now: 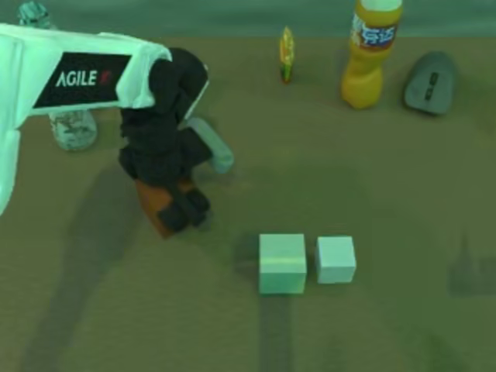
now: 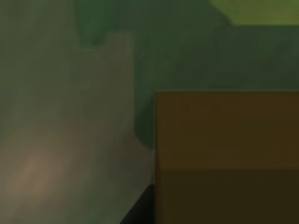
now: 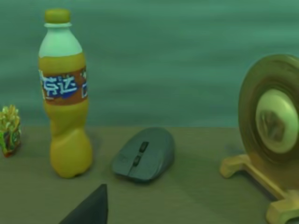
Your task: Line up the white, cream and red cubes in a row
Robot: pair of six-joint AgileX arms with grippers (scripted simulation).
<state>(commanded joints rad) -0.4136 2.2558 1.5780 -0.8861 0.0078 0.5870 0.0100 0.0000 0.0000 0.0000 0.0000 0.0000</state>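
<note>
The left claw sits over the red cube (mostly hidden beneath it). To its right lie the cream cube and white cube, just apart, side by side.

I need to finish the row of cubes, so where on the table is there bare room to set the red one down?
Bare table lies just left of the cream cube, between it and the left pincer over the red cube, and right of the white cube. The front edge is free too. The back is crowded: orange bottle, mouse, small packet.
</note>
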